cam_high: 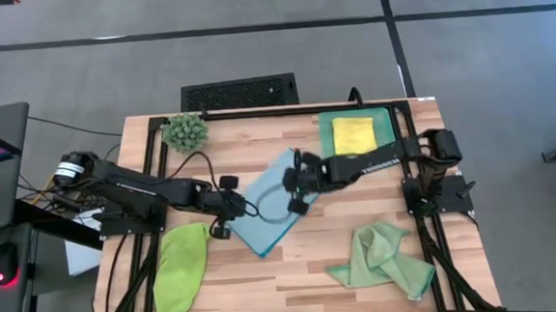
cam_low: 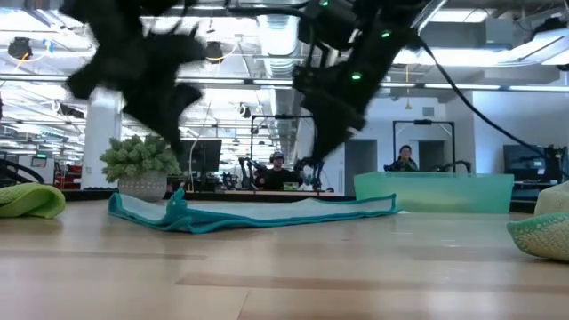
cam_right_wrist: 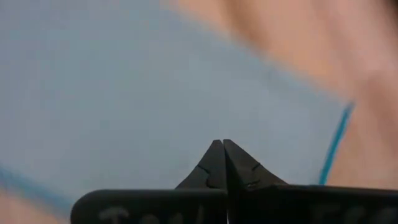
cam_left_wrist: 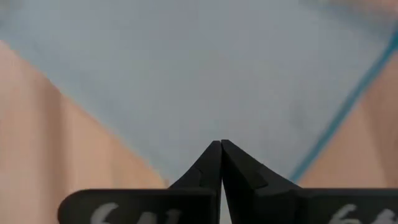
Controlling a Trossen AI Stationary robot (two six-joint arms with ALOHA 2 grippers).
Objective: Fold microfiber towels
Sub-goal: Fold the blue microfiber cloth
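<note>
**Blue towel mid-fold at desk centre**

Light blue towel (cam_high: 273,203) lies flat mid-desk (cam_high: 295,281) — both arms hover over it. Left gripper (cam_high: 226,217) and right gripper (cam_high: 297,186) have jaws fully closed, holding nothing. Yellow towel (cam_high: 353,134) sits folded in the teal tray (cam_high: 326,126).

text: none legible | wrist-view markings: cut off, unreadable | signs: none readable

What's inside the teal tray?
A folded yellow towel lies inside the teal tray, covering the middle of the floor. Bare tray shows around it. Whatever might be under the towel is hidden.
</note>
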